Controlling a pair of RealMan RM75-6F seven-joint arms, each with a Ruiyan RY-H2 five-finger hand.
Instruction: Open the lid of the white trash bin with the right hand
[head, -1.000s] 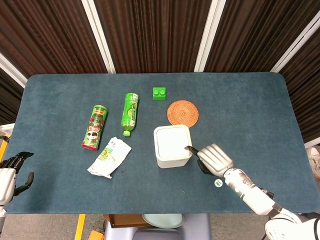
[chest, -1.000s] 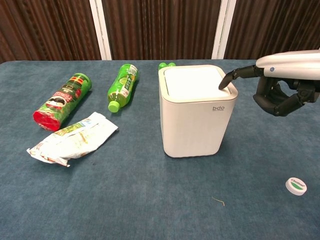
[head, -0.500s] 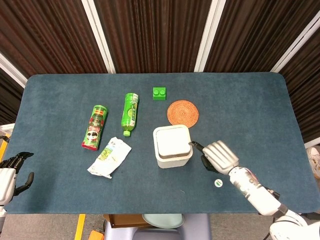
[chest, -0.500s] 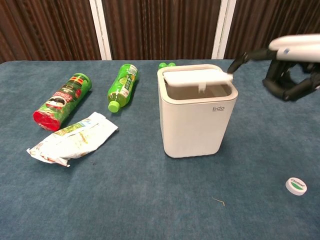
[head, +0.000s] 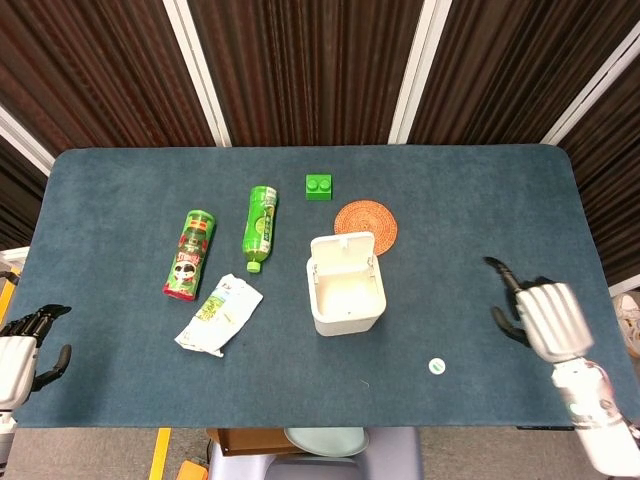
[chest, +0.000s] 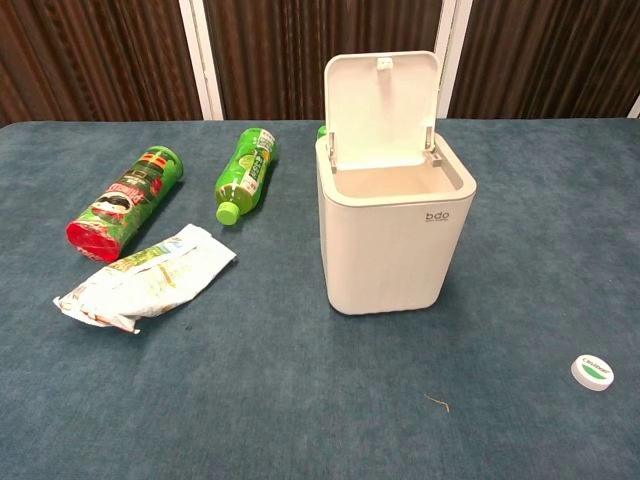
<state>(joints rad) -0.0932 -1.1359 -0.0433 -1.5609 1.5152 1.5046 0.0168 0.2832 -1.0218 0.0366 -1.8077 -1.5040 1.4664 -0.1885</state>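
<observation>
Dark slatted panels with white strips behind, and a blue carpeted surface in front of me with the usual clutter. The white trash bin sits about in the middle of it, and its lid is standing straight up on the back hinge, so you can look right down into the hollow, which looks bare as far as I can see. So I'd call the opening step basically done. My right hand is well off to the right of the bin, holding nothing, fingers loosely spread with one poking forward, not touching anything. My left hand is way out left of the bin at the surface's edge, nothing in it, fingers slightly curled but apart. Around the bin: a woven coaster just behind it, a green block further back, a green bottle, a chips can and a crumpled snack bag off to its left, and a little round cap to its front right. Next move, I reckon: just keep the right hand clear so I don't knock the lid back down. Nothing fancy needed.
</observation>
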